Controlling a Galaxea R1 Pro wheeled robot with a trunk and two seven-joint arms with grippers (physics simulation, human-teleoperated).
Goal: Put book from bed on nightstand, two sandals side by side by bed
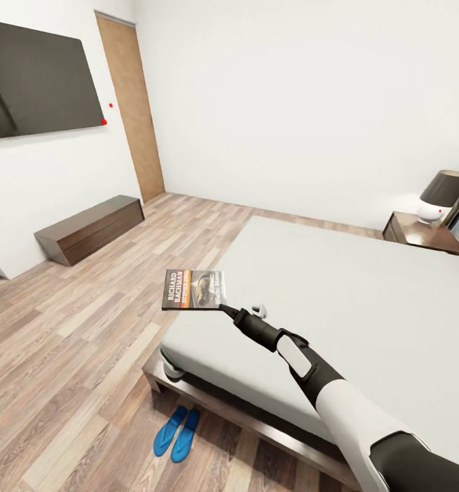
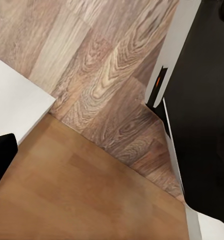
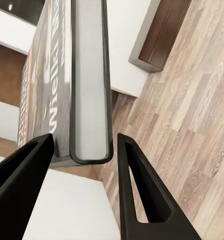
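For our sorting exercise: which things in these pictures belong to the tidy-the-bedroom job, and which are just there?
Job:
book, held in right pincer
bed
two sandals, side by side on the floor by the bed
nightstand

Just there:
lamp
wall screen
low cabinet
door

Right arm [image 1: 339,396]: white glossy shell at the forearm, black upper segment nearest the camera, black jointed wrist section bearing a light grey oblong panel. Right gripper [image 3: 82,155]: two matte black, tapered fingers [image 3: 142,190] with triangular cut-outs.
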